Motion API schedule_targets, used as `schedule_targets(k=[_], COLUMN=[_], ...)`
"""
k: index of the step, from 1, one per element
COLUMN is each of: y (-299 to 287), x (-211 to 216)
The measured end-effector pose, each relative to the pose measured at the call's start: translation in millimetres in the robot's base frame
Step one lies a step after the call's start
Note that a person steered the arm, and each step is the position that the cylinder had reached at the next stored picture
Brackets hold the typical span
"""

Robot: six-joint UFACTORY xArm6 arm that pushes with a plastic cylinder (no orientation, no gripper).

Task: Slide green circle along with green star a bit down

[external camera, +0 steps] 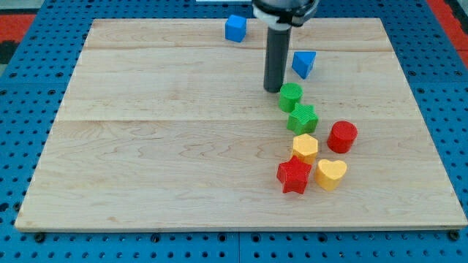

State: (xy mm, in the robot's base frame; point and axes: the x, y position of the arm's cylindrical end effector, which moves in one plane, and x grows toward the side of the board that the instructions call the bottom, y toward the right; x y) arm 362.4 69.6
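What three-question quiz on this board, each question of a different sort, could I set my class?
1. True or false: my tip stands just above-left of the green circle.
2. Which block touches the green star at its lower edge? A) blue cube B) yellow hexagon C) red cylinder
3. Fill in: the yellow heart lies to the view's right of the red ____.

Key: 1 true; 2 B; 3 star.
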Motion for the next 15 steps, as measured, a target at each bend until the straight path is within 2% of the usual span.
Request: schedule_targets(k=[1, 2, 3, 4, 5, 7, 8, 12, 14, 15], y=[10, -11, -2, -8, -40, -39, -4, 0, -26, -1], x=[-17, 11, 61, 54, 34, 0, 19, 67, 29, 15])
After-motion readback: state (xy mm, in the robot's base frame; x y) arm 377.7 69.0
